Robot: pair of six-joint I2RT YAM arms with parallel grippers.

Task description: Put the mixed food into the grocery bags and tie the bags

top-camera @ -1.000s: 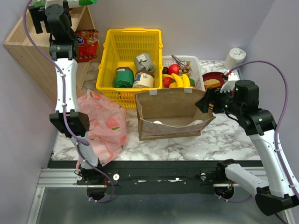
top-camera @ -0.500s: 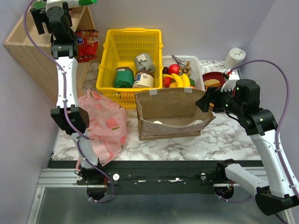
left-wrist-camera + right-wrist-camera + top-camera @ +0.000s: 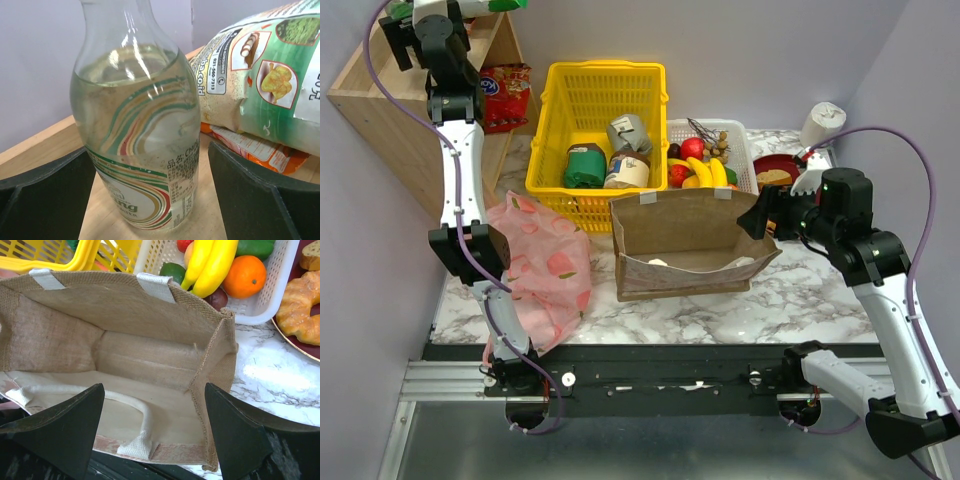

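Observation:
My left gripper (image 3: 412, 22) is raised to the top of the wooden shelf (image 3: 365, 95). It is open (image 3: 152, 167), with a clear glass water bottle (image 3: 135, 125) standing between its fingers. The green crisp packet (image 3: 270, 65) lies just right of the bottle and also shows in the top view (image 3: 505, 4). My right gripper (image 3: 760, 215) is open and empty (image 3: 152, 390) over the right end of the open brown bag (image 3: 685, 245) (image 3: 65, 325). The pink plastic bag (image 3: 545, 265) lies crumpled at the left. Bananas (image 3: 210, 265) (image 3: 705, 172) and the orange fruit (image 3: 245, 275) sit in a white basket (image 3: 745, 150).
A yellow basket (image 3: 560, 120) holding tins and jars stands behind the bags. A red snack packet (image 3: 507, 95) leans in the shelf. An orange packet (image 3: 250, 145) lies under the green one. A red plate of pastries (image 3: 300, 305) and a paper roll (image 3: 823, 122) are at the far right.
My left arm has shifted slightly at the shelf top. My right gripper has barely moved over the brown bag.

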